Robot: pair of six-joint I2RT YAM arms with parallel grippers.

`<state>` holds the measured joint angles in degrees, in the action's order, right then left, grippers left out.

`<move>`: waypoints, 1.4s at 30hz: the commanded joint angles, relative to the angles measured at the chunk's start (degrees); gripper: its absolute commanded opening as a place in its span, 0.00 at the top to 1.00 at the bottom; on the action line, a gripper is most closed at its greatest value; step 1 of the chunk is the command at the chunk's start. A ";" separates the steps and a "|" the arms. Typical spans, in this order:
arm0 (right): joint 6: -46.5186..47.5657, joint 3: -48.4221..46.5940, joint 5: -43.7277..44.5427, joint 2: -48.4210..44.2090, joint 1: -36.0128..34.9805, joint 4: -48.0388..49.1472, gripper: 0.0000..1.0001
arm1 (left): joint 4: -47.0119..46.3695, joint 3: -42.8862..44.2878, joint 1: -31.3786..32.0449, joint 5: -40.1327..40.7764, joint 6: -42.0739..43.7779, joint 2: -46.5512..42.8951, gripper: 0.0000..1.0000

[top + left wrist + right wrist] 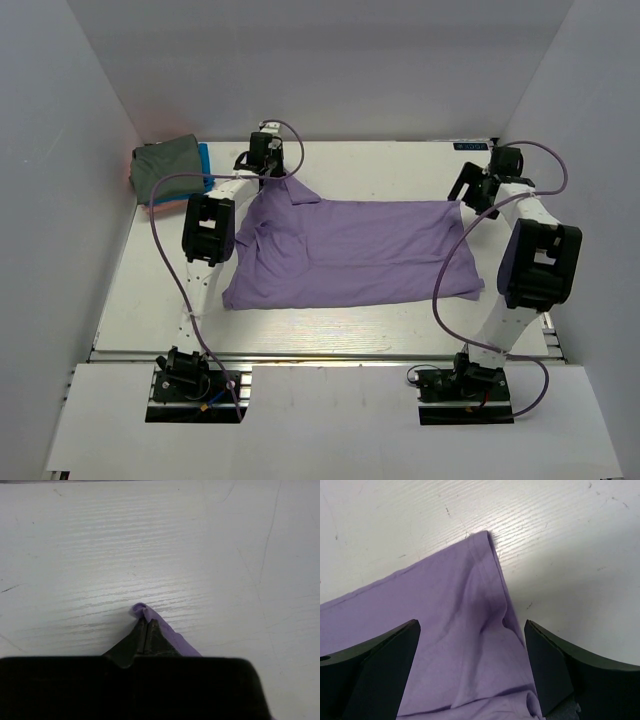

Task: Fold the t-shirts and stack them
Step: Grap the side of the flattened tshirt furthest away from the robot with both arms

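Grasp stage of a later fold on the lavender shirt [350, 250], lying flat just right of the folded pile [168, 165]. Pinches the shirt's corner nearest that pile in the left gripper [145, 622], clamped tight. Holds the right gripper [471, 625] wide and empty over the corner farthest from the pile. Next, likely: close right, lift both together.

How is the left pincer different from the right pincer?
The left pincer is shut tight, pinching a corner of the purple shirt; the right pincer is wide open, holding nothing. Only a tiny bit of cloth peeks past the left pincer; a broad shirt corner lies under the right pincer. Both are black, at the shirt's far corners.
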<state>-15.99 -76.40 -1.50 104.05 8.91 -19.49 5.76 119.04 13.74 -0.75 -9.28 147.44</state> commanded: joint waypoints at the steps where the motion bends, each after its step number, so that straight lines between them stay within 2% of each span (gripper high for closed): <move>1: 0.96 -4.10 0.09 2.81 -0.73 1.73 0.10 | -0.22 -2.33 -0.29 -1.71 0.83 -2.68 1.00; 6: 1.49 -10.06 1.23 8.97 -1.96 1.47 0.10 | -3.55 -5.22 -0.29 -2.94 1.54 -3.91 1.00; 9: 1.31 -11.92 5.62 11.77 -2.75 1.03 0.10 | -5.49 -6.90 -0.29 -2.94 1.54 -5.76 1.00; 18: 1.48 -19.65 10.72 20.66 -4.33 -0.81 0.11 | -6.63 -10.14 -0.29 -2.94 2.25 -9.44 1.00; 21: 1.49 -21.51 11.34 23.21 -4.69 -1.43 0.27 | -7.17 -11.46 -0.29 -2.94 2.25 -10.76 1.00; 23: 1.40 -21.16 11.60 23.39 -4.95 -1.35 0.50 | -7.17 -11.99 -0.29 -2.94 2.25 -11.64 1.00; 25: 1.66 -19.93 11.95 22.61 -5.04 -0.21 0.79 | -7.69 -13.56 -0.29 -3.55 2.25 -13.40 1.00; 27: 2.10 -19.23 11.96 22.16 -5.13 0.94 0.96 | -8.39 -16.02 -0.29 -4.08 2.25 -15.15 1.00; 28: 2.19 -19.31 12.04 21.73 -5.30 1.03 1.00 | -9.35 -17.34 -0.29 -4.08 2.25 -17.42 1.00; 32: 2.98 -18.53 12.66 20.06 -5.48 1.64 1.00 | -11.11 -25.07 -0.29 -4.61 2.25 -25.23 1.00; 37: 3.77 -12.82 12.31 13.74 -6.01 5.41 1.00 | -15.16 -43.50 0.23 -3.46 1.72 -38.08 1.00; 42: 4.47 -8.60 12.40 9.07 -5.74 7.27 1.00 | -15.69 -55.13 1.29 -2.76 -0.38 -48.98 1.00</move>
<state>-12.80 -86.19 10.39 118.10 2.96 -16.10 -8.21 68.58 14.13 -3.64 -8.21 104.12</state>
